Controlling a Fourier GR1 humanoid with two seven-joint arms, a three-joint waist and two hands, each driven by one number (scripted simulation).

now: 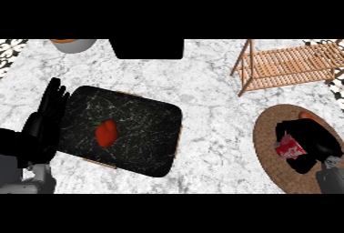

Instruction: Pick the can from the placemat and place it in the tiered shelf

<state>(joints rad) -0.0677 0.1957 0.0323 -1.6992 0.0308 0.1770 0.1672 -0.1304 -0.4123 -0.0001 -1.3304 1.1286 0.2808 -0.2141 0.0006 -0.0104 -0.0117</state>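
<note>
- On the round brown placemat (269,150), at the right of the counter, the red can (290,149) lay tilted, its white lettering showing between black fingers.
- Around it the right hand (310,140) was curled, fingers over the can's far side and the thumb below, so most of the body was hidden.
- Beside the hand, at the mat's far edge, a small orange thing (309,115) peeped out; what it was could not be told.
- At the left edge the left hand (48,119) rested, fingers straight and pressed together, beside a dark tray (144,118) that held a red pepper (106,133).
- Well apart from the can, at the far right, stood the wooden tiered shelf (289,63), its slatted tiers open from above.
- Judged from its look, the can would be light and stiff, with a smooth round wall likely to slip or roll.
- Taking hold across the middle of the body, fingers opposite the thumb, seemed the safest grasp.
- Thin walls could dent, so a squeeze at the middle deserved care.
</note>
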